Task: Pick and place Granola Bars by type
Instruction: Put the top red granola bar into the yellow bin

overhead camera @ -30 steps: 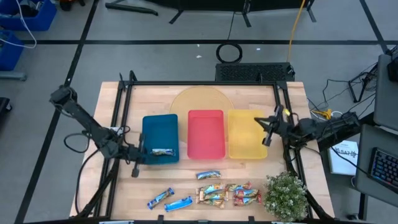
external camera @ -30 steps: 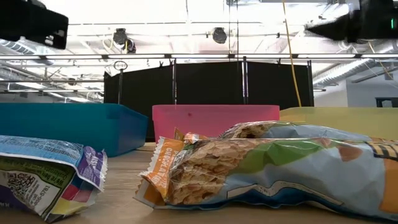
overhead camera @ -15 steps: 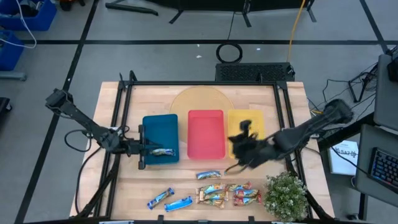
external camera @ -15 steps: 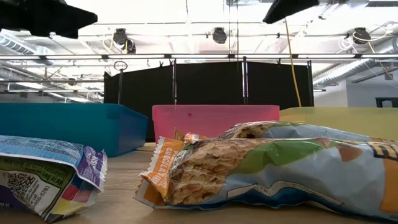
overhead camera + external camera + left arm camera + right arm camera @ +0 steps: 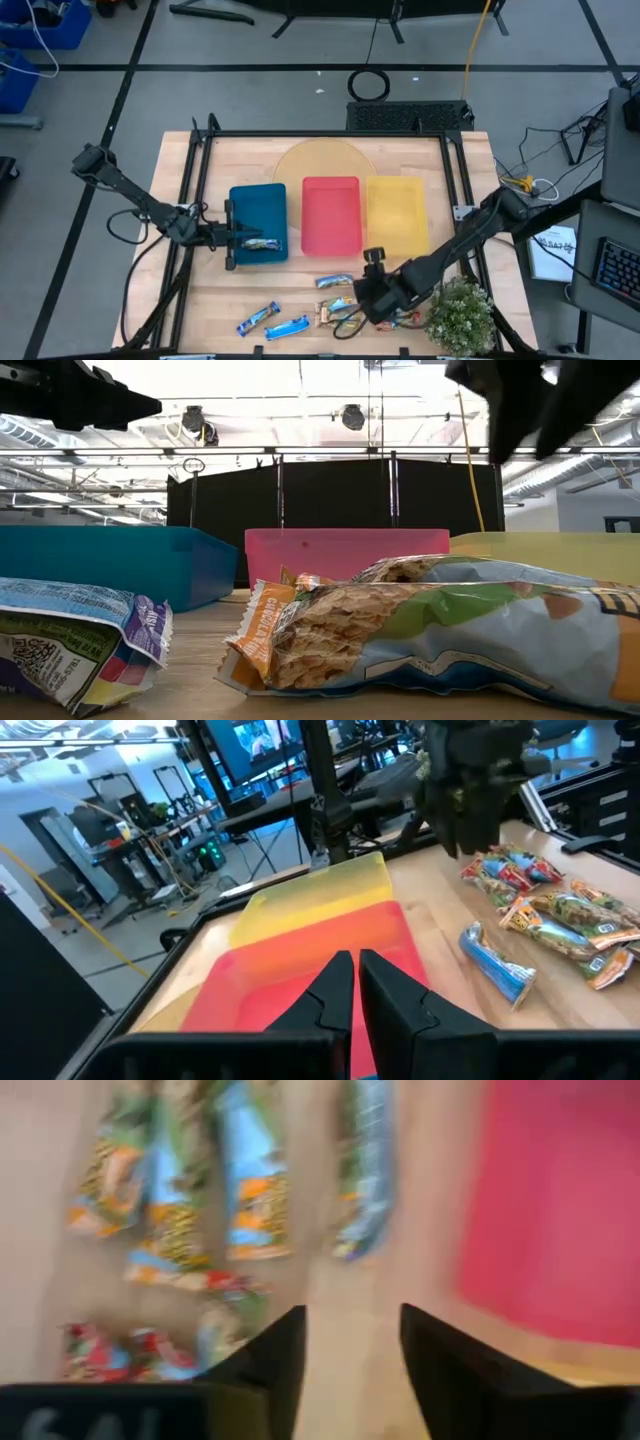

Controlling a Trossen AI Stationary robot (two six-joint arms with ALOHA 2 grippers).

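Note:
Several granola bars lie near the table's front edge. A bright blue one lies apart, a tan-and-light-blue cluster is beside it, red-orange ones are to the right, and two more blue ones are to the left. One bar lies in the blue tray. My right gripper hovers open above the cluster, and its wrist view shows the bars below its fingers. My left gripper is shut over the blue tray, beside the bar there, with nothing between its fingers.
A red tray and a yellow tray stand right of the blue one. A round tan mat lies behind them. A potted plant stands at the front right corner, close to my right arm. A black frame edges the table.
My right arm has swung from over the yellow tray toward the table's near edge and down, ending above the cluster of bars. My left gripper has shifted a little toward the right over the blue tray. The bars have stayed where they were.

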